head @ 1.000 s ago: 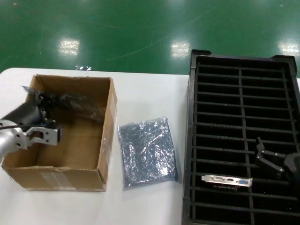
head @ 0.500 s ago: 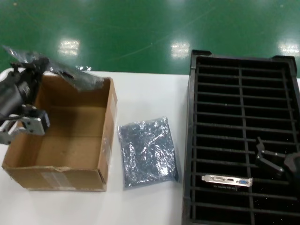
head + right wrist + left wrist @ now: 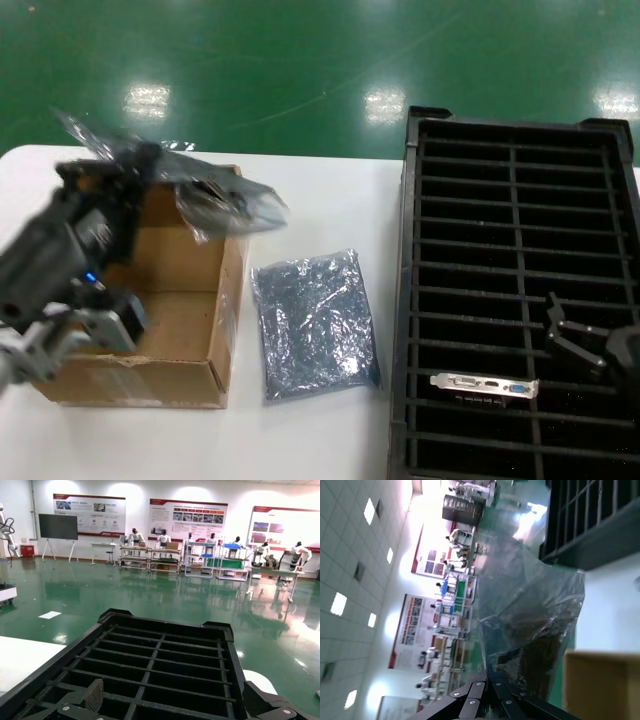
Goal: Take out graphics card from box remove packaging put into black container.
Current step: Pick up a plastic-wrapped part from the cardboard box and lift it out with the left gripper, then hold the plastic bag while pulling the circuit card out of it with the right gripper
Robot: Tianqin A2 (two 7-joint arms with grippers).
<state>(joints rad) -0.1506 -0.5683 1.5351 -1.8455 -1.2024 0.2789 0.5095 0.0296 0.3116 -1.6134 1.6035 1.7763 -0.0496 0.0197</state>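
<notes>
My left gripper (image 3: 118,178) is shut on the edge of the crinkly translucent packaging (image 3: 215,198) and holds it in the air over the far side of the brown box (image 3: 185,335). In the left wrist view its closed fingertips (image 3: 490,682) pinch the packaging (image 3: 535,610), and a dark graphics card (image 3: 540,655) shows inside it. The black container (image 3: 515,240) stands on the right. A twin card's silver bracket (image 3: 485,384) sits in one of its near slots. My right gripper (image 3: 575,338) is open and empty over the container's near right part; it also shows in the right wrist view (image 3: 175,700).
A second grey-silver bag (image 3: 315,325) lies flat on the white table (image 3: 320,200) between the box and the container. The box's inside looks bare where it shows. The green floor lies beyond the table's far edge.
My left gripper has lifted the bagged card up out of the box and carried it right, towards the box's far right corner. The right arm has not moved.
</notes>
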